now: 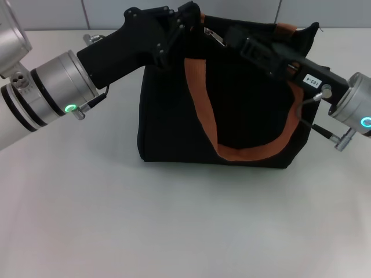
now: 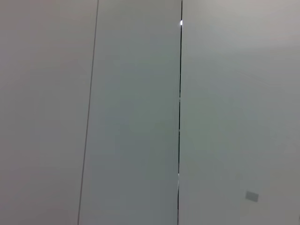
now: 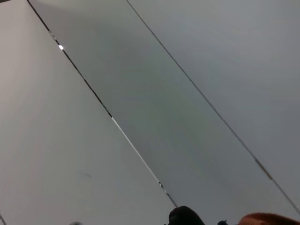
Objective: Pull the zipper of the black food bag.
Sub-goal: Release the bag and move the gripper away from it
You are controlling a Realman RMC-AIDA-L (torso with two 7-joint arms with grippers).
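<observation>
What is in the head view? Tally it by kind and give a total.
Black food bag: 1
Zipper: 1
Orange strap handles: 2, one mostly hidden behind the bag's far edge
Grippers: 2, left gripper and right gripper, both at the bag's top edge
Total: 6

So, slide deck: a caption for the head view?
Both grippers, left and right, at the black food bag's top edge.

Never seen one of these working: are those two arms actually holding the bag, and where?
The left one is, at the bag's top edge; for the right one it cannot be told. Both the left gripper and right gripper sit at the black food bag's top edge, near the zipper, their fingertips hidden.
</observation>
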